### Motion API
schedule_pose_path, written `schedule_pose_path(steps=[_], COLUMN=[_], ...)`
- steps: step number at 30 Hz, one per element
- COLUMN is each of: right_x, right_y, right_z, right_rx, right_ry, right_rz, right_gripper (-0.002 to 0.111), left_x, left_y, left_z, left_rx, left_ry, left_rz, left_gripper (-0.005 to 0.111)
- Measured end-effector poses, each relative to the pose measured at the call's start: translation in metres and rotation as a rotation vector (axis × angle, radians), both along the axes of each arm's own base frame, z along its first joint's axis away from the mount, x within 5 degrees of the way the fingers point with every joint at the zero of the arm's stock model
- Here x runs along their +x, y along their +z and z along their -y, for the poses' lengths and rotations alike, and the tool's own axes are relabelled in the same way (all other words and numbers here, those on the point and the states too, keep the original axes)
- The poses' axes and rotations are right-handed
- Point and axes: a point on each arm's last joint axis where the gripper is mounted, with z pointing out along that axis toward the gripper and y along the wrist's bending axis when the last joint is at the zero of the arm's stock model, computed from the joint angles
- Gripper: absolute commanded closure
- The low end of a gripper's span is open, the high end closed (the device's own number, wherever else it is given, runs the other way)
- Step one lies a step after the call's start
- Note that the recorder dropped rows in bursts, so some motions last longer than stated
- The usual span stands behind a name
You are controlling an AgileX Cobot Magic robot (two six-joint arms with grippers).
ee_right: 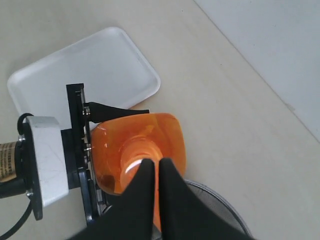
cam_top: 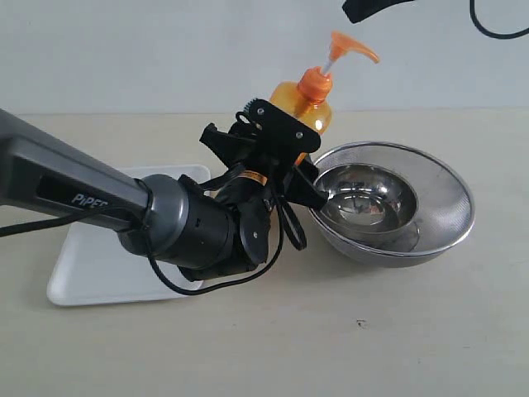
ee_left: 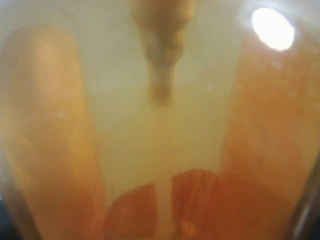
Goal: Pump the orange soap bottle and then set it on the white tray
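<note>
Exterior view: the tall translucent orange soap bottle [cam_top: 312,106] is seen upright between the flat, shallow rectangular white tray [cam_top: 91,265] and the round steel mesh bowl [cam_top: 450,207], close to the bowl's rim. Its lower body is hidden behind the black left gripper [cam_top: 277,153], so it cannot be told whether the base rests on the pale table [cam_top: 372,331] or is lifted off it. The bottle is clamped across its body by the 2 fingers of the left gripper, 1 on each side. The orange pump head [cam_top: 351,45] is pointed to the right of this view, and a short length of white stem is shown beneath it. The tray is lying on the table behind the left arm, with nothing seen on it.

From the right wrist view, the bottle's shoulders are seen from above, with the tray beyond them. The right gripper [ee_right: 155,164] is held over the top of the bottle, its 2 black fingers [ee_right: 137,200] drawn together with only a thin slit between them and nothing gripped.

The left wrist view is filled by a blurred orange and yellowish surface at very close range; the pump's tube can be made out down the middle, with an orange-looking finger on each side.
</note>
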Motion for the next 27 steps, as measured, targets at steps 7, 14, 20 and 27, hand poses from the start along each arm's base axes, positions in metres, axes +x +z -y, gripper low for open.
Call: schedule_pose_path(steps=[7,14,20,27], right_x=[0.004,0.008,0.008,0.008], right_y=[-0.007,-0.012,-0.012,-0.012], right_z=[-0.001,-0.001,-0.001,-0.001], right_rx=[-0.002,-0.002,-0.002,0.000], right_ry=[-0.001,-0.005,-0.006,-0.010], right_rz=[-0.017,-0.035,-0.035,-0.039], right_gripper=[0.108,0.108,0.108,0.108], left_x=[0.000,0.000,0.000,0.000], left_y=[0.000,0.000,0.000,0.000], left_z=[0.000,0.000,0.000,0.000], left_rx=[0.000,0.000,0.000,0.000], left_ry=[0.000,0.000,0.000,0.000], left_rz=[0.000,0.000,0.000,0.000], left_gripper=[0.102,0.102,0.102,0.102])
